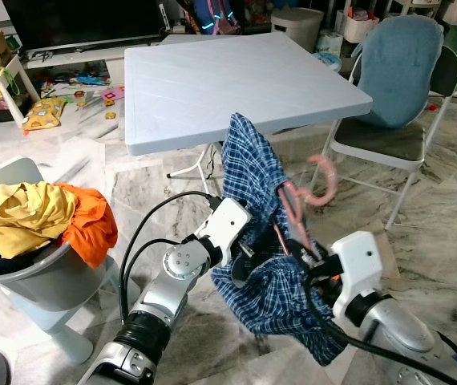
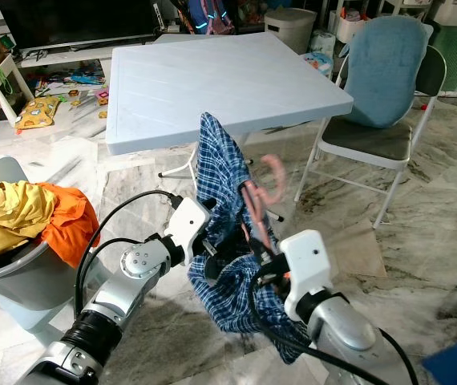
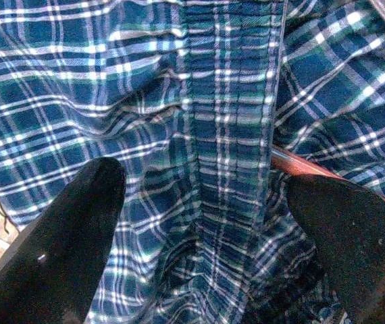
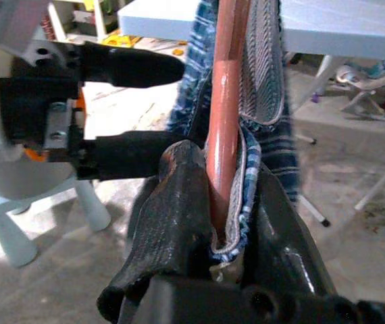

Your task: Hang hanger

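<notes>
In front of the table (image 1: 236,88), the pink hanger (image 1: 302,207) stands upright inside a blue plaid garment (image 1: 252,172).
The right gripper (image 4: 223,202) clamps the hanger's bar and a cloth edge; the left gripper (image 3: 199,223), fingers spread wide, faces the fabric. A laundry basket (image 1: 48,281) sits left.

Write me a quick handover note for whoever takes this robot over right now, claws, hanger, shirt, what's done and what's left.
Right claw: shut on the pink hanger and a fold of the blue plaid shirt, held up in front of the robot, hook uppermost.
Left claw: open, fingers against the shirt fabric, hanger bar beside one finger.
Shirt bunched and draped on the hanger, not spread out.
Ahead: white folding table, chair. Laundry basket of clothes on the robot's left.
Done: hanger and shirt lifted.
Left: straighten the shirt, hang the hanger; no rail in view.
</notes>
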Motion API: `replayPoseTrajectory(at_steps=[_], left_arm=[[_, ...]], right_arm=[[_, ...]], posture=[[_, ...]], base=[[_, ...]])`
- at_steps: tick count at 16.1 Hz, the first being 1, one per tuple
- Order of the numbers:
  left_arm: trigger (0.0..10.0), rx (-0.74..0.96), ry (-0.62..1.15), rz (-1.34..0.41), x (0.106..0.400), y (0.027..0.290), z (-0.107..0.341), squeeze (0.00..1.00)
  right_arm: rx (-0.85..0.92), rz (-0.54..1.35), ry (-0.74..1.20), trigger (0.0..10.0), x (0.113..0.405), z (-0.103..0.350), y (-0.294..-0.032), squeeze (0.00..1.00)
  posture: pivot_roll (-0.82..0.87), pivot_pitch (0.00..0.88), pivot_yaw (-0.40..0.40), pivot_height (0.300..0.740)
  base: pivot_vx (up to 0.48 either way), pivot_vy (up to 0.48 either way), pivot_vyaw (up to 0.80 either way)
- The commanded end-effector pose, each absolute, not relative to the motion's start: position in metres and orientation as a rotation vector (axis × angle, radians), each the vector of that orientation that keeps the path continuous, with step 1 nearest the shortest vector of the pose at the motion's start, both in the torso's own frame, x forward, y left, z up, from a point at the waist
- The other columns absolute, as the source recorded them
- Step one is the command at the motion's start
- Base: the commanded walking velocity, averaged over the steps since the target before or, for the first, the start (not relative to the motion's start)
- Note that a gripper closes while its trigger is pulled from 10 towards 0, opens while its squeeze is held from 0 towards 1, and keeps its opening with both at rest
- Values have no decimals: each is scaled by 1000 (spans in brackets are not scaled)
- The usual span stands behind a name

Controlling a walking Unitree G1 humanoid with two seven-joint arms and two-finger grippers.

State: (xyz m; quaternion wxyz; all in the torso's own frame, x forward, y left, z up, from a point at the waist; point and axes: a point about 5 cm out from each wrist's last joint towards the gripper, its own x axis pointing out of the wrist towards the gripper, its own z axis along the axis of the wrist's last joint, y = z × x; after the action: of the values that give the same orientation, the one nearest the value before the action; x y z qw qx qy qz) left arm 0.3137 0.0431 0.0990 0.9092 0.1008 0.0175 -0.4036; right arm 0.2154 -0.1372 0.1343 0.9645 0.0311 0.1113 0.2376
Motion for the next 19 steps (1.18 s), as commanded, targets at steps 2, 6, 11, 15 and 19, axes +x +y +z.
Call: replayPoseTrajectory(at_steps=[2, 6, 11, 15, 19], left_arm=[[10000, 177, -24, -861, 317, 36, 115, 0], [10000, 229, 13, -913, 309, 38, 104, 0], [10000, 266, 32, -904, 312, 39, 99, 0], [3412, 277, 2, -869, 316, 39, 101, 0], [0, 254, -35, -833, 321, 41, 108, 0]], right_arm=[[-2, 508, 278, 10000, 212, 123, -133, 0], [-120, 355, 285, 10000, 227, 113, -152, 0], [-74, 449, 258, 10000, 220, 120, -138, 0], [-39, 531, 278, 10000, 204, 127, -141, 0], [-58, 596, 360, 10000, 187, 120, -148, 0]], posture=[[-36, 0, -14, 740], [-31, 0, -14, 740], [-44, 0, -8, 740], [-50, 0, -3, 740], [-53, 0, -5, 740]], base=[[0, 0, 0], [0, 0, 0], [0, 0, 0], [0, 0, 0], [0, 0, 0]])
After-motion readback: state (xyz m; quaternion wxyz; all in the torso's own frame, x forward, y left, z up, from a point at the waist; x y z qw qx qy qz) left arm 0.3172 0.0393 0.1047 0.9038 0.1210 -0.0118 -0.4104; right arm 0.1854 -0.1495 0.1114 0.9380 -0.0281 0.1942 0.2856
